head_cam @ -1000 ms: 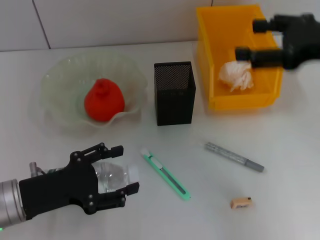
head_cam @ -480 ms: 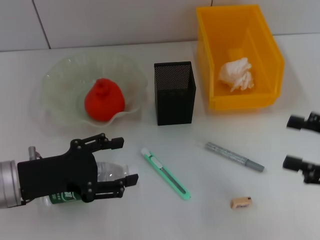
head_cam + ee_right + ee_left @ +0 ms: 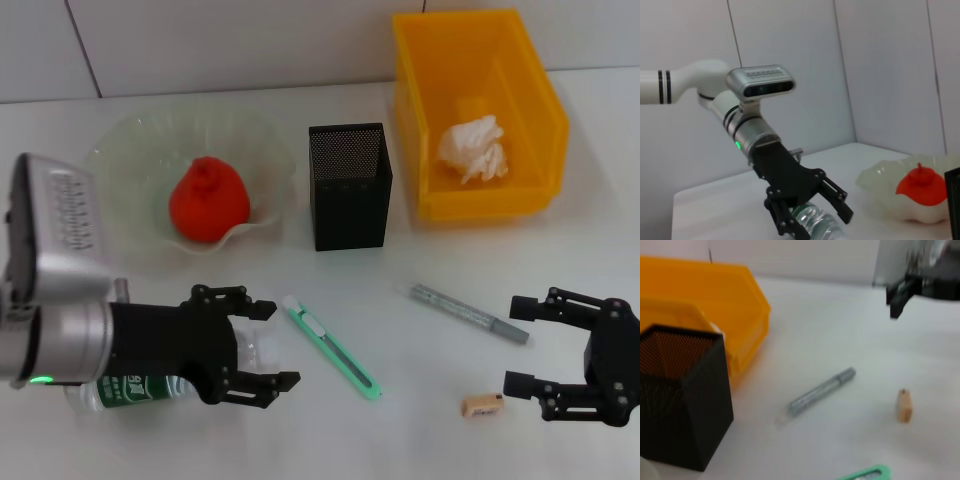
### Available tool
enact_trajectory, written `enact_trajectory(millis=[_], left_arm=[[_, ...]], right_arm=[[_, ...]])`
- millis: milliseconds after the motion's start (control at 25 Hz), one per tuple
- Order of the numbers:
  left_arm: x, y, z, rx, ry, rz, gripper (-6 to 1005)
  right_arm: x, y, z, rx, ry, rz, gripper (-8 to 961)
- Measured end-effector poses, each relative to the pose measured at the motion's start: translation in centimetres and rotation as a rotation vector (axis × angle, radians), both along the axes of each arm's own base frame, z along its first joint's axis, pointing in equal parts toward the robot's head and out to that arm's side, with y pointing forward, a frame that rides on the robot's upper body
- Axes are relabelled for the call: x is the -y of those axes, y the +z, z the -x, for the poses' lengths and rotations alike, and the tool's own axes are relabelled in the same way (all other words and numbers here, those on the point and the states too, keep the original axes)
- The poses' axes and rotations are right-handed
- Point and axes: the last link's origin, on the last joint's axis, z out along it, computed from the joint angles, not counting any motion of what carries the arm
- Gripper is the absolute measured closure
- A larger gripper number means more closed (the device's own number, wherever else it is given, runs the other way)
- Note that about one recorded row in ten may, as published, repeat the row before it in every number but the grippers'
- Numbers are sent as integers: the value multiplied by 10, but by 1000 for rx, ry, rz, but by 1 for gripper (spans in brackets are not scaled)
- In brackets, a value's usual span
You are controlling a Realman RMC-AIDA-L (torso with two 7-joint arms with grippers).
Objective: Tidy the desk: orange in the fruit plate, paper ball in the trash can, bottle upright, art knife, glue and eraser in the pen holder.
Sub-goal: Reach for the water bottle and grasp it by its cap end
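Two grippers low over the desk in the head view. Left gripper has its fingers spread around the bottle, which lies on its side near the front-left edge; long axis runs left-right. Most of the bottle is hidden under the gripper body, so only the green label and some clear plastic show. Can't tell which end the cap is on, or whether the fingers actually touch it. Right wrist view shows the same: left gripper straddling the ribbed clear bottle, which is cut off at the frame edge.

Right gripper sits front-right, jaws wide, holding nothing, just beside the eraser.

Art knife lies flat, diagonal, one end toward the bottle, the other toward the front right. Glue is flat too, diagonal, between pen holder and right gripper.

Orange is in the fruit plate. Paper ball is in the trash can.
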Motion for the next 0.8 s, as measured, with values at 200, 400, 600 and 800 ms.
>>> enact_trajectory(millis=[200,400,600,800], left_arm=[[-10,-16,-16,-152,-44,-6,159],[-20,-26,-19,-259,-42,-19,158],[-21,-27,-15,-300,-35,-17,158],[-22,-26,-14,-321,-29,-20,158]], right_arm=[[-1,-4,0,1,-9,9,118],[0,-6,0,-7,-15,18,118],[-2,-6,0,-7,-14,19,118],[-4,-7,1,-3,-17,24,119]])
